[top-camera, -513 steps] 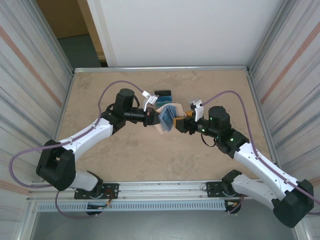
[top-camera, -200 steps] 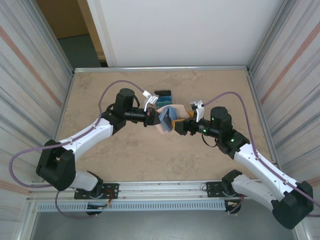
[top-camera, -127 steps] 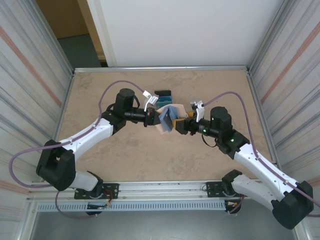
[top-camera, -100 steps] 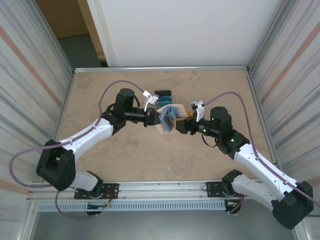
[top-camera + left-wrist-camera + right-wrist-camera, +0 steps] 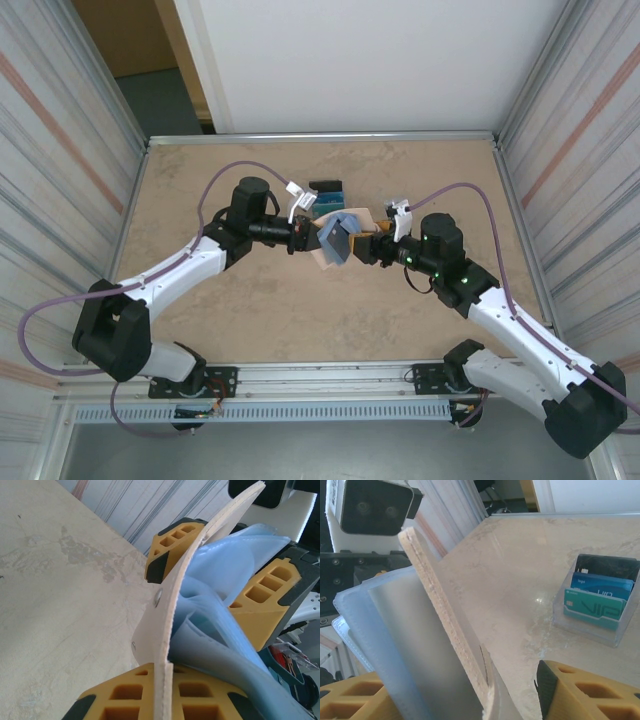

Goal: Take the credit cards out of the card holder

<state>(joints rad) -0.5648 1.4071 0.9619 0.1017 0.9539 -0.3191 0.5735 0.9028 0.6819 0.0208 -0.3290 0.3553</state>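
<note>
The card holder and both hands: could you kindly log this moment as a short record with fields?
card holder: held up between the arms, open, tan cover outside, pale blue pockets inside
left hand: shut on the holder's tan cover
right hand: fingers straddle the holder; grip unclear
clear stand: beyond the holder, holding black, blue and teal cards
cards inside holder: cannot tell

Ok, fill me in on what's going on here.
The card holder is up off the table between the two arms. The left pincer is shut on its tan cover. The right pincer straddles the other flap and pale blue sleeves, jaws apart. A clear stand of cards sits on the table behind.
</note>
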